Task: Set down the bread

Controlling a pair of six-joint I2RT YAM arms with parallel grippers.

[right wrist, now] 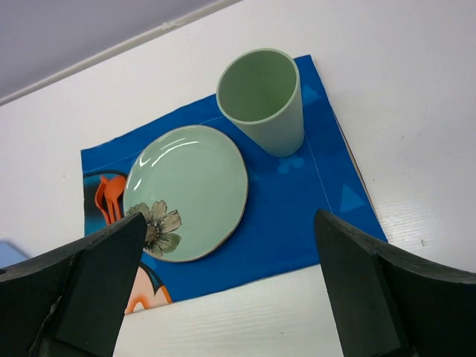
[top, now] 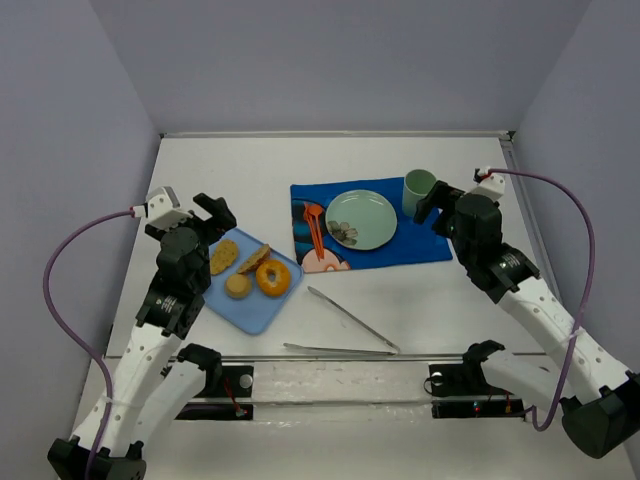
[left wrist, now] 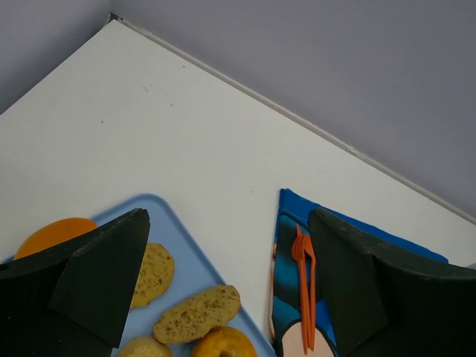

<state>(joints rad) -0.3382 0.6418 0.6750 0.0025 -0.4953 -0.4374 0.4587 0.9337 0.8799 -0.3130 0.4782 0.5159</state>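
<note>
Several bread pieces (top: 253,260) on blue tray (top: 250,315); tongs (top: 345,315), apparently metal, close by.

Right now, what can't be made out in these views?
Left wrist: an orange shape, mostly behind the left gripper, cannot be identified; the tray is cut by the bottom edge.
Right wrist: the orange cutlery is partly behind the right gripper.
Top external: that gripper covers the base of the cup.
</note>
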